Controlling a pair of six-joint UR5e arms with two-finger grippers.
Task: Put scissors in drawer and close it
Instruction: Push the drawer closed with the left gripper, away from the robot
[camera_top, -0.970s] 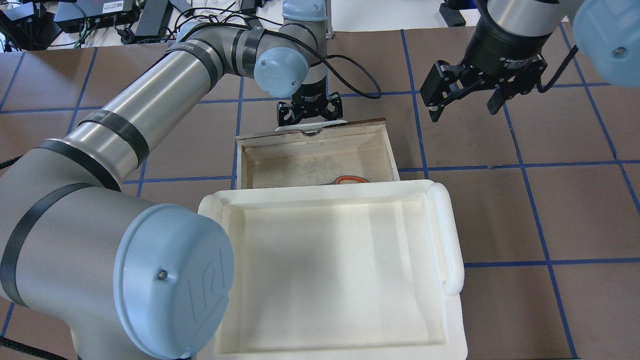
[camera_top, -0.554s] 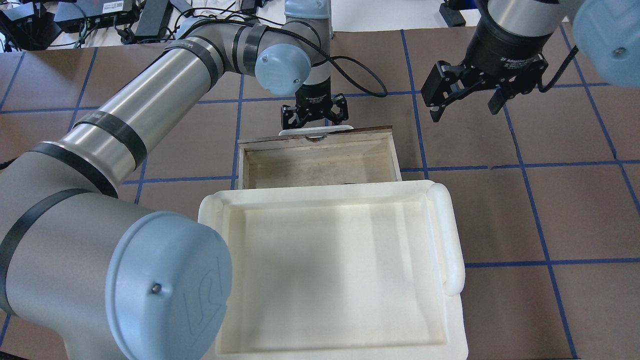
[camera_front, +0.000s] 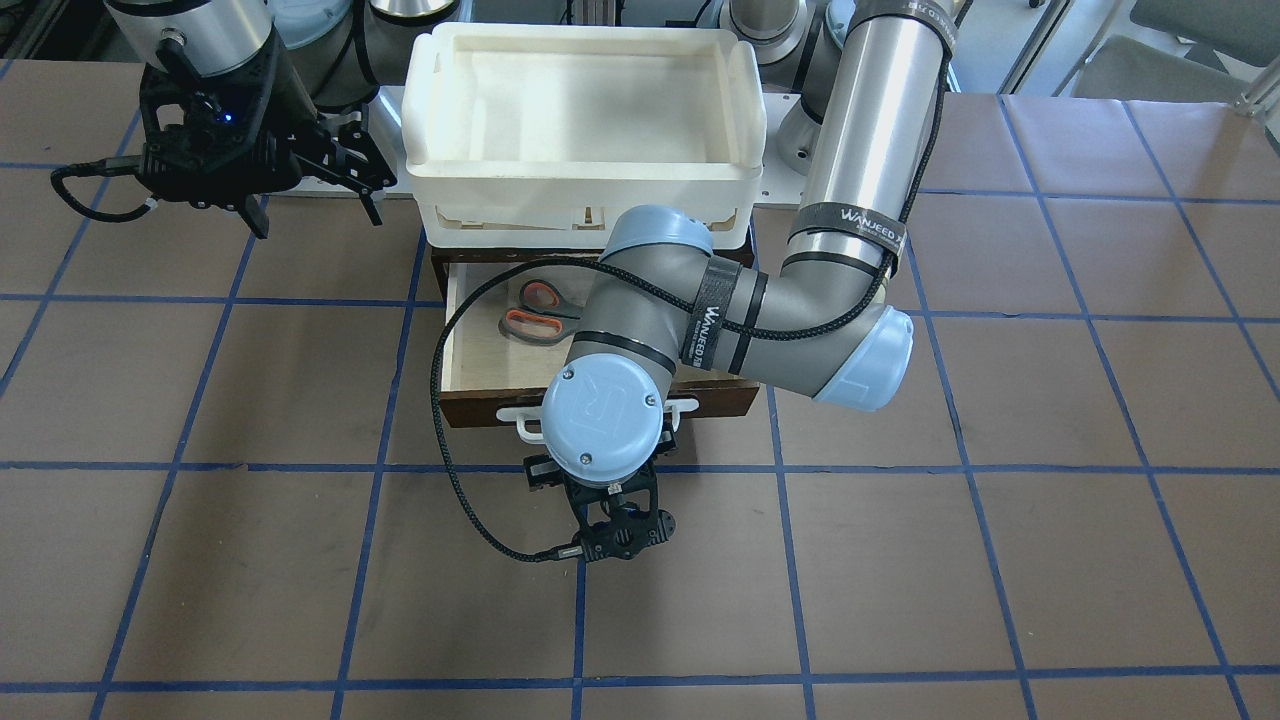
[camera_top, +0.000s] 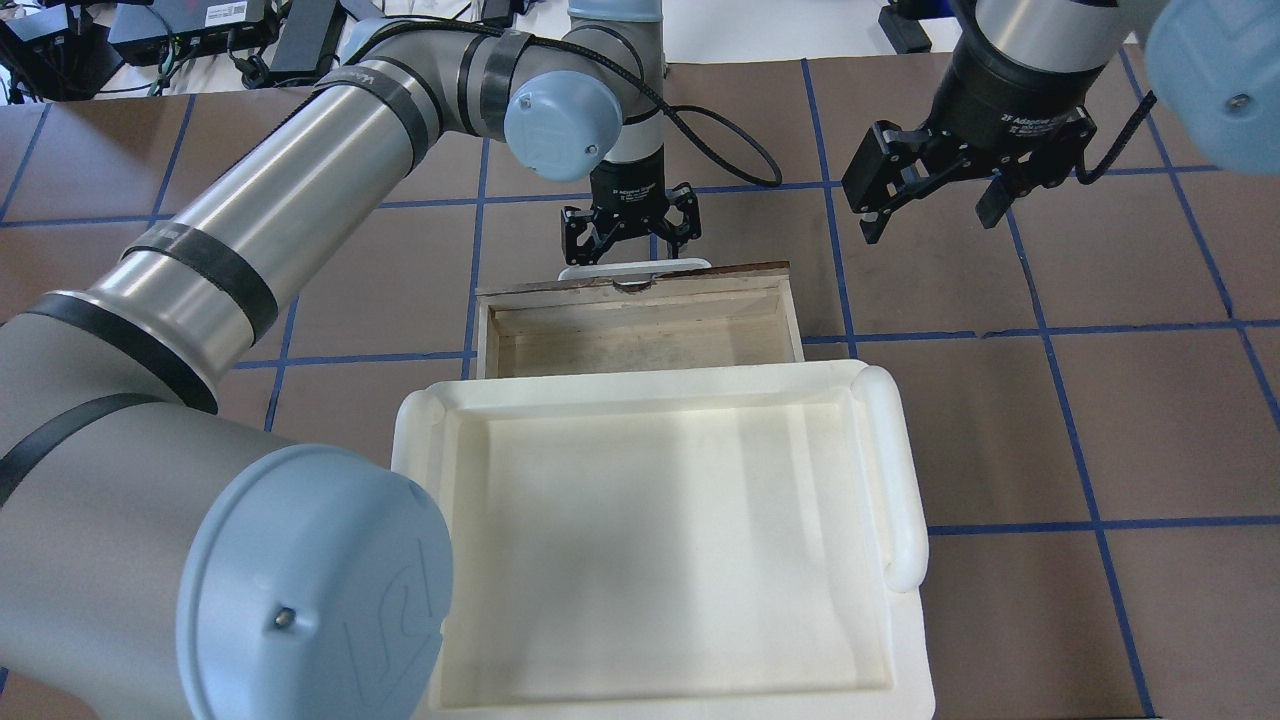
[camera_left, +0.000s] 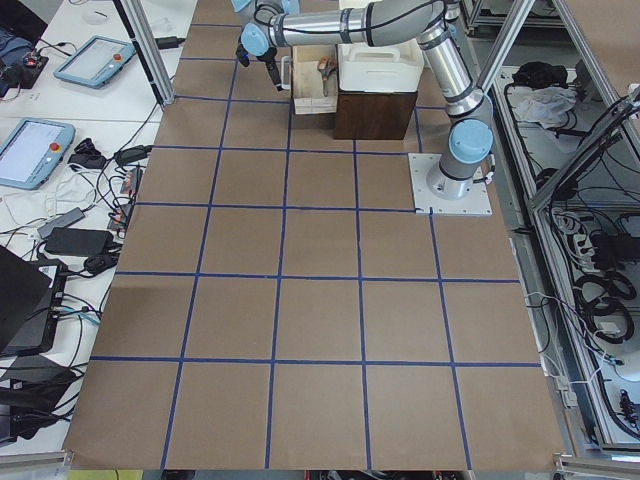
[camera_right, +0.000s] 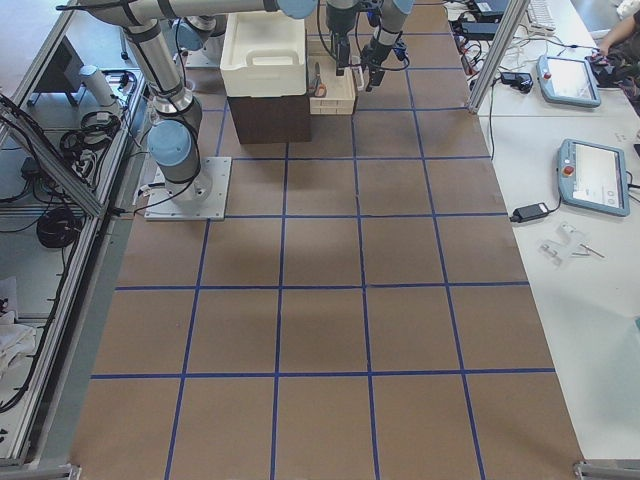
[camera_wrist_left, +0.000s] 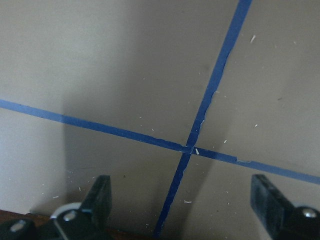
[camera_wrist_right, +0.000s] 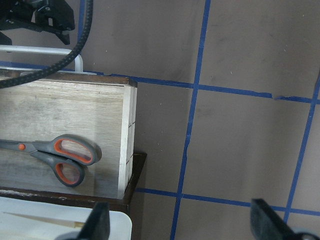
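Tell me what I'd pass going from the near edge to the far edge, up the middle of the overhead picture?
white tray → drawer, pulled open → white bar handle → left gripper, open just beyond the handle → brown table

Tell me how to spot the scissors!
Find the big white tray. Just under it a wooden drawer sticks out, open, and the scissors lie flat inside. They are the only thing in the drawer: grey, with orange-red lining the handle loops.
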